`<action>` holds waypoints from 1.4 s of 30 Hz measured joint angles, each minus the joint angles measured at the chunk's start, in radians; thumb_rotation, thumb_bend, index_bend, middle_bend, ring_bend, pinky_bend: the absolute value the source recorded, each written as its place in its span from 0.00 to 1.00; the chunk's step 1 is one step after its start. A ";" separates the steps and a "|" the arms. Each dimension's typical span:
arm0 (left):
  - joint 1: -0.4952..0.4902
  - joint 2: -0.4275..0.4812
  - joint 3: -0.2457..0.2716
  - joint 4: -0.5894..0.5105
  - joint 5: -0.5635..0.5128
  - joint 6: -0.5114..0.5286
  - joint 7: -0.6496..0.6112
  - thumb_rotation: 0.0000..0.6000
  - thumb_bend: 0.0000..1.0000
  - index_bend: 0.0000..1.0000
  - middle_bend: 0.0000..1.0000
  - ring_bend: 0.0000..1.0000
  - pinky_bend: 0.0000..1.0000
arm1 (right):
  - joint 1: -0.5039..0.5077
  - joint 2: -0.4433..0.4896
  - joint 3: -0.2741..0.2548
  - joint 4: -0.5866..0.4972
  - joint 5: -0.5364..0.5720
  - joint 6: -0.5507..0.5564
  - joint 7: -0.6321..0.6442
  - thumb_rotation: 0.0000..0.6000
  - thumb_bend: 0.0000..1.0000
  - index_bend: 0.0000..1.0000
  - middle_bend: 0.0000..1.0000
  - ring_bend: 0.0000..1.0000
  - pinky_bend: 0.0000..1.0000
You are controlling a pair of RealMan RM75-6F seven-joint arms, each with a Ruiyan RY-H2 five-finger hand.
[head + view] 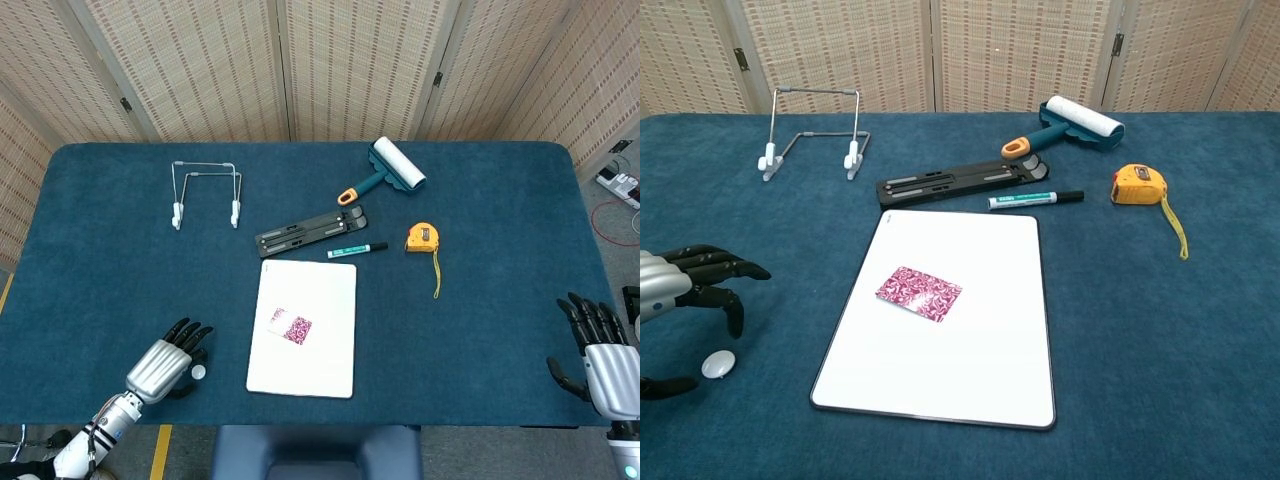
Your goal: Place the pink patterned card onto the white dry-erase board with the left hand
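left hand (167, 362) empty, fingers spread, near table edge | pink card (919, 293) lies on board (970, 380)

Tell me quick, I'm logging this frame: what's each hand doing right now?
Left hand: open, holding nothing, fingers apart beside the white dry-erase board, where the pink patterned card lies.
Right hand: open, holding nothing.

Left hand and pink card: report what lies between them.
A small white disc, blue cloth and the board's left edge separate the left hand from the pink card, clearest in the chest view.
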 measured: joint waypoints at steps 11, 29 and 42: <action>0.000 -0.034 -0.029 0.026 -0.015 -0.042 0.017 1.00 0.31 0.44 0.12 0.09 0.00 | -0.004 0.002 -0.001 0.008 0.007 0.001 0.010 1.00 0.36 0.07 0.08 0.06 0.00; 0.013 -0.041 -0.049 0.052 -0.028 -0.064 0.003 1.00 0.32 0.48 0.12 0.10 0.00 | -0.003 0.001 -0.003 0.001 0.003 0.002 0.001 1.00 0.36 0.07 0.08 0.05 0.00; 0.017 -0.047 -0.052 0.065 -0.027 -0.080 -0.015 1.00 0.38 0.50 0.13 0.10 0.00 | -0.004 0.004 -0.004 -0.009 0.003 0.003 -0.009 1.00 0.36 0.07 0.08 0.05 0.00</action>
